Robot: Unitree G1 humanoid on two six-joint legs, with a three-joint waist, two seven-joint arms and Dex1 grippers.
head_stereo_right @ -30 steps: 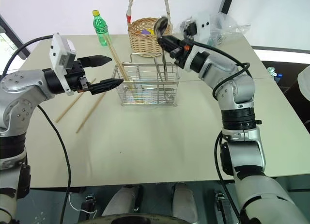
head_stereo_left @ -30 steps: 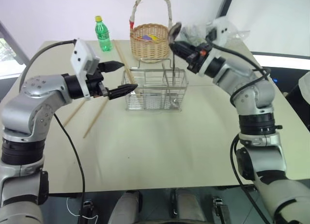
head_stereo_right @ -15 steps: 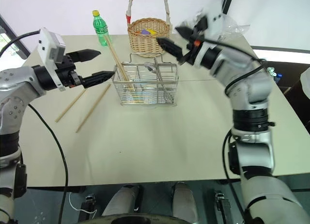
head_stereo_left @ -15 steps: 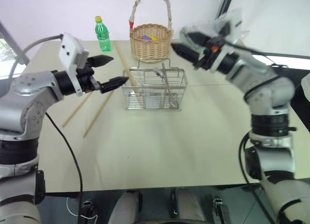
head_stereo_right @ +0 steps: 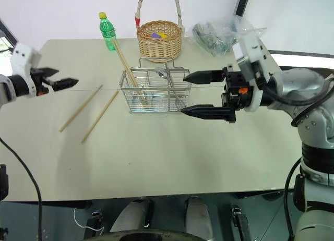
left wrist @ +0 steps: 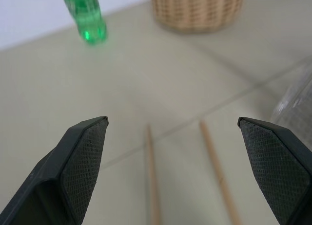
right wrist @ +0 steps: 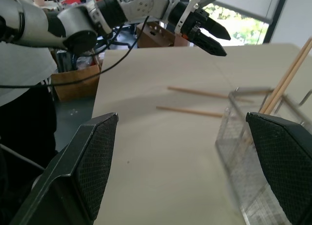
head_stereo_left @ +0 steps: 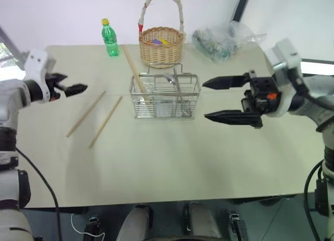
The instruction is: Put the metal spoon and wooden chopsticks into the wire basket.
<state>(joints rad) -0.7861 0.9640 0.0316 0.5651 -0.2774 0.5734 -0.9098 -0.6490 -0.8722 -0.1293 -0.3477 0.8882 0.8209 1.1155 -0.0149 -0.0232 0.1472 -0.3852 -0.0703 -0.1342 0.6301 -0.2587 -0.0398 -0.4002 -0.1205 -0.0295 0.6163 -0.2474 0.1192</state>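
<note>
Two wooden chopsticks on open table left of wire basket

Silver wire-mesh basket mid-table, holding small metal spoon and leaning wooden chopsticks. Left of it, two loose wooden chopsticks; behind it, round woven wicker basket and green plastic bottle.

The wire basket is thin, shiny silver metal mesh, and behind it stands a round basket of rough woven wicker beside a glossy green plastic bottle and a crinkled clear plastic bag. To the wire basket's left, two chopsticks of pale, matt wood lie on the smooth, matt beige table. The fingers of both grippers are matt black with finely cross-hatched pads.
</note>
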